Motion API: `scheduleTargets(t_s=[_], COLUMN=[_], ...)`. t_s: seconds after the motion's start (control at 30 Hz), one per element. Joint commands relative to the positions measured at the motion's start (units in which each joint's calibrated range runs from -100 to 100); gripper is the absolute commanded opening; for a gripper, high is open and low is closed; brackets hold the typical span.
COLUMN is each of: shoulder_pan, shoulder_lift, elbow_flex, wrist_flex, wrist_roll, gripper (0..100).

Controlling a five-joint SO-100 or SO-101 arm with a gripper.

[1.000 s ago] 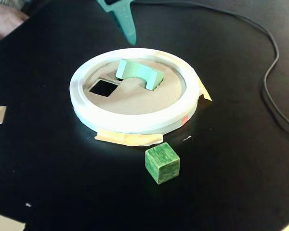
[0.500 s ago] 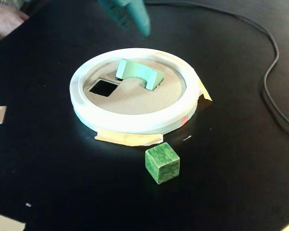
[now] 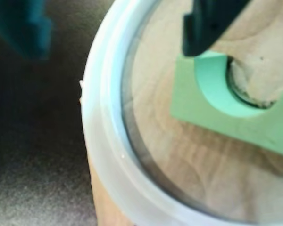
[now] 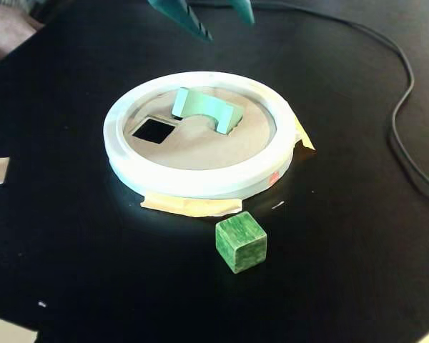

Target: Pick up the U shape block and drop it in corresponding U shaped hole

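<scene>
A pale green arch block (image 4: 206, 108) stands partly sunk in the arch-shaped hole (image 4: 225, 128) of a tan cardboard disc (image 4: 200, 146), tilted, with its upper part sticking out above the surface, toward the far side of the disc. A thick white ring (image 4: 193, 182) rims the disc. To the left of the block in the fixed view, a smaller square hole (image 4: 154, 130) shows dark.

The teal gripper (image 4: 218, 25) hangs at the far edge of the fixed view, above and beyond the ring, its two fingers spread apart and holding nothing. It is clear of the block.

In the wrist view the arch block (image 3: 226, 117) fills the right side, its curved notch facing up, with the ring (image 3: 108, 141) sweeping down the middle and one dark finger (image 3: 210, 23) blurred just above the block.

A dark green cube (image 4: 240, 241) sits on the black table (image 4: 71, 250) just near of the ring, beside a strip of tan tape (image 4: 189, 206). A black cable (image 4: 407, 143) runs down the right side.
</scene>
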State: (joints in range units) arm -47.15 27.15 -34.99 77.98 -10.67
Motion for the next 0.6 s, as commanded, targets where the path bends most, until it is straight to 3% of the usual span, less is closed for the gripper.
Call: scheduleTargets(t_s=[0.0, 0.07, 0.57], shoulder_pan=[-0.04, 0.09, 1.58], shoulder_lift=[-2.48, -2.48, -0.68], elbow_flex=[-3.53, -3.53, 6.49], wrist_flex=[-1.36, -1.36, -2.57], wrist_roll=[1.22, 3.03, 7.67], gripper=[90, 100, 100])
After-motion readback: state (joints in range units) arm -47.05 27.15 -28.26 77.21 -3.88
